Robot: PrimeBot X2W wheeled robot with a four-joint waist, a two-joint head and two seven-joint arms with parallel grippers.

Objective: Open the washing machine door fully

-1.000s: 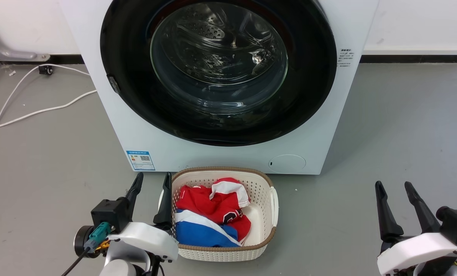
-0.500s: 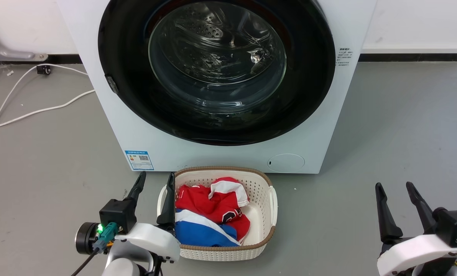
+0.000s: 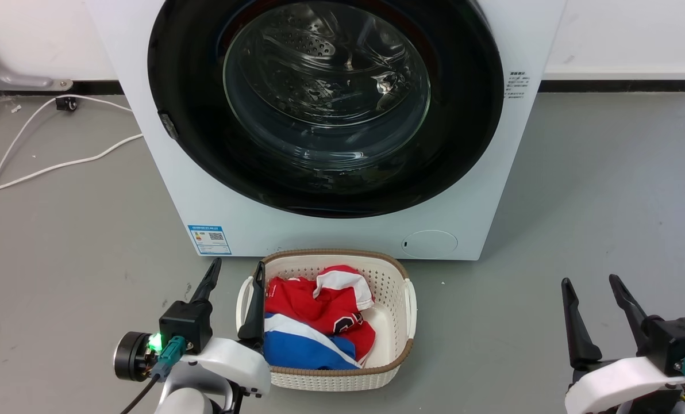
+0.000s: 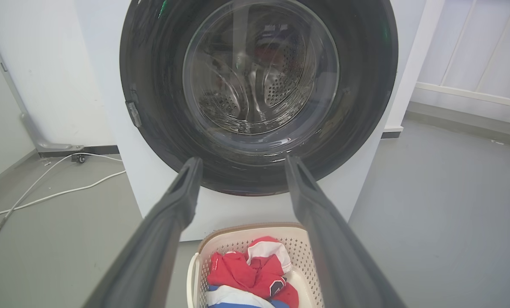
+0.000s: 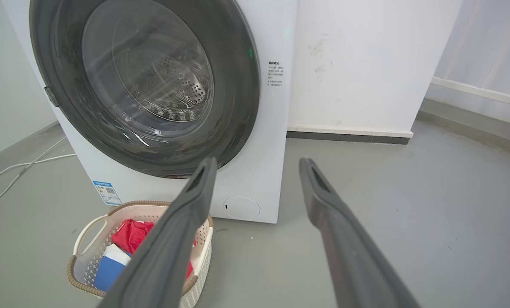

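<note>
Washing machine door (image 3: 325, 109) still closed, left jaws shifted slightly right

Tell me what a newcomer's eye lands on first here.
The washing machine door, a big glossy black ring around a bulging glass window, is shut and dominates the top of the head view. Just below it on the grey floor sits a cream basket with red, white and blue clothes. The left gripper and right gripper flank it, both open.

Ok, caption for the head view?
Open left pincer and open right pincer poised before the white front-loading washing machine, its round glossy black door shut.
</note>
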